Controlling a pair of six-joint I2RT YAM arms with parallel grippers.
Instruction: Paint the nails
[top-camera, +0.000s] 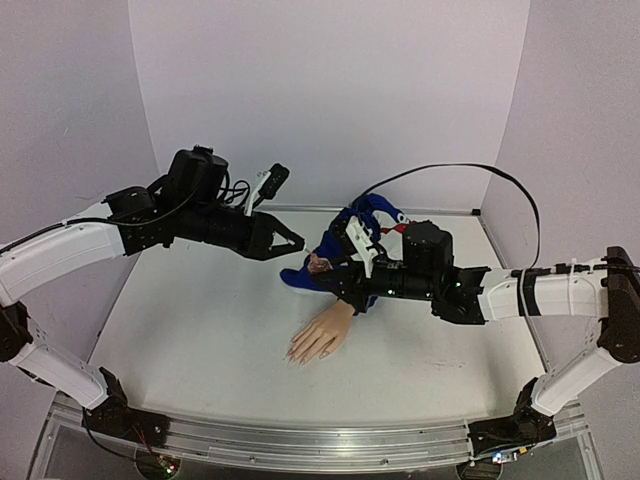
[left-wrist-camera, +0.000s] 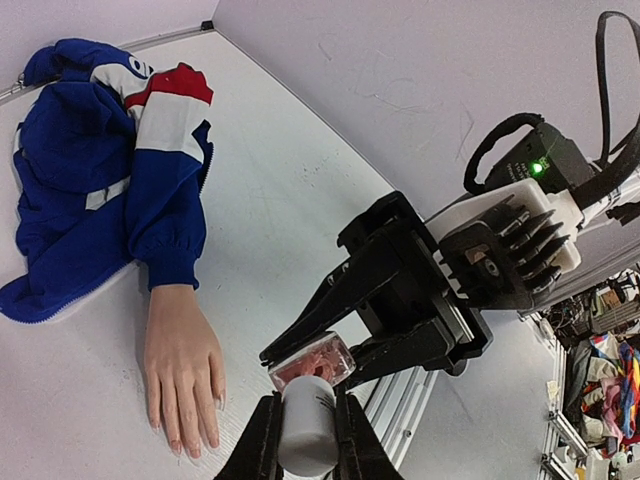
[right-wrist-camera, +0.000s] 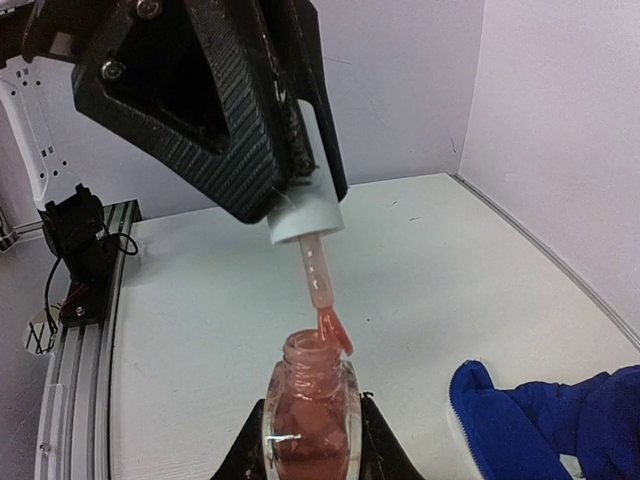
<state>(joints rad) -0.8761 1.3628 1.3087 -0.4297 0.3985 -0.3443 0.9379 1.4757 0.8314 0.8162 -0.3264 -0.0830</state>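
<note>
Near edge: aluminium rail (top-camera: 300, 440), then white tabletop (top-camera: 200, 330) running wide to the left. Small oval nails (top-camera: 300, 354) on the beige mannequin hand (top-camera: 325, 332), palm down at centre, fingertips nearward. Above and behind it: right gripper (right-wrist-camera: 310, 448) clamped on pinkish glass polish bottle (right-wrist-camera: 310, 415). Left gripper (left-wrist-camera: 306, 450) clamped on white cap (right-wrist-camera: 310, 212), wet brush (right-wrist-camera: 335, 335) at bottle mouth. Blue sleeve (top-camera: 365, 225) bunched near back wall.

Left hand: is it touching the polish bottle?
Apart. Right wrist view: the left hand grips the cap above the bottle, clear gap between.
</note>
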